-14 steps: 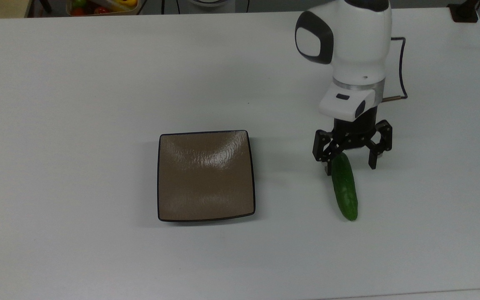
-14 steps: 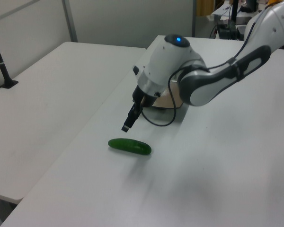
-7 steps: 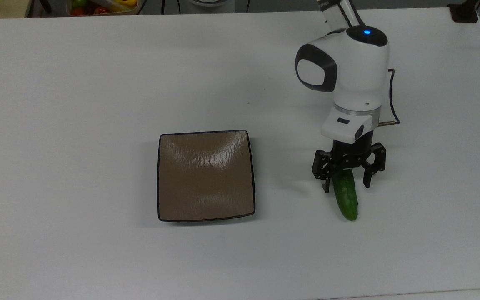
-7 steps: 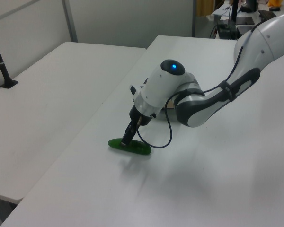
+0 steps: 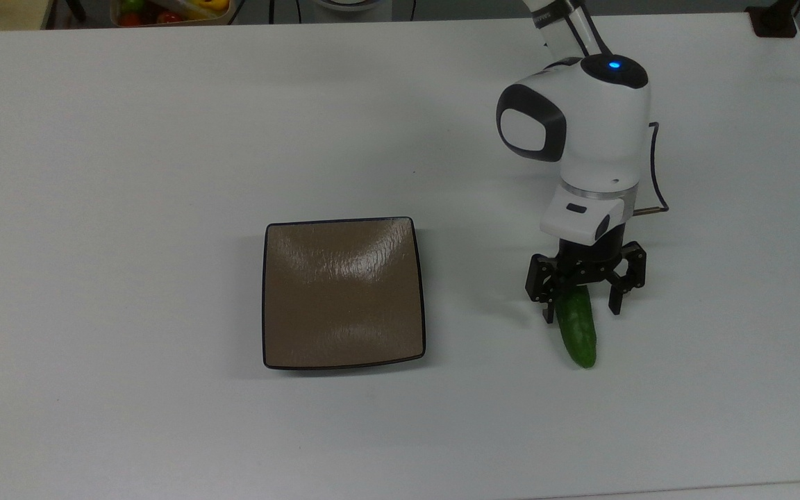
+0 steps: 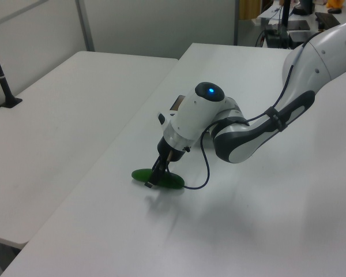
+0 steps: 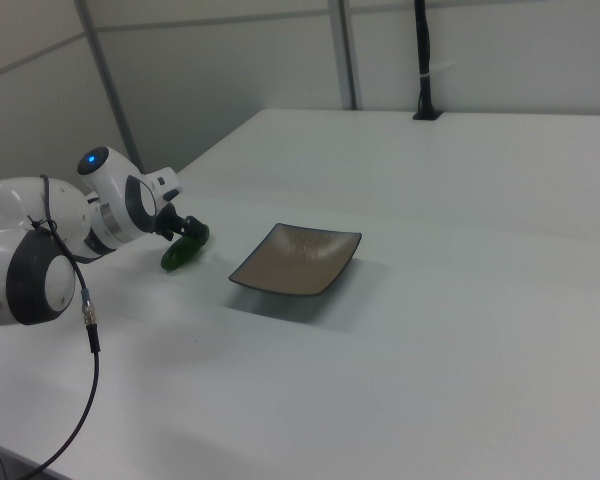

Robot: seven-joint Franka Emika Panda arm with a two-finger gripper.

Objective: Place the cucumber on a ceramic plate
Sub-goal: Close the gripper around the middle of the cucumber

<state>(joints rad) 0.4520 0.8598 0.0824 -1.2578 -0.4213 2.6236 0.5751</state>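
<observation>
Bare counter point(image 5: 483, 305) lies between cucumber point(image 5: 578, 332) and ceramic plate point(image 5: 342, 294) at its nine o'clock in the top view.

top view looking straight down; left and right views looking in obliquely from opposite sides, all sharing the table point(image 5: 164, 139).

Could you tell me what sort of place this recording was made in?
Probably a robotics lab: a Franka arm works on a bare white table, beside another table, with plain partition walls.
</observation>
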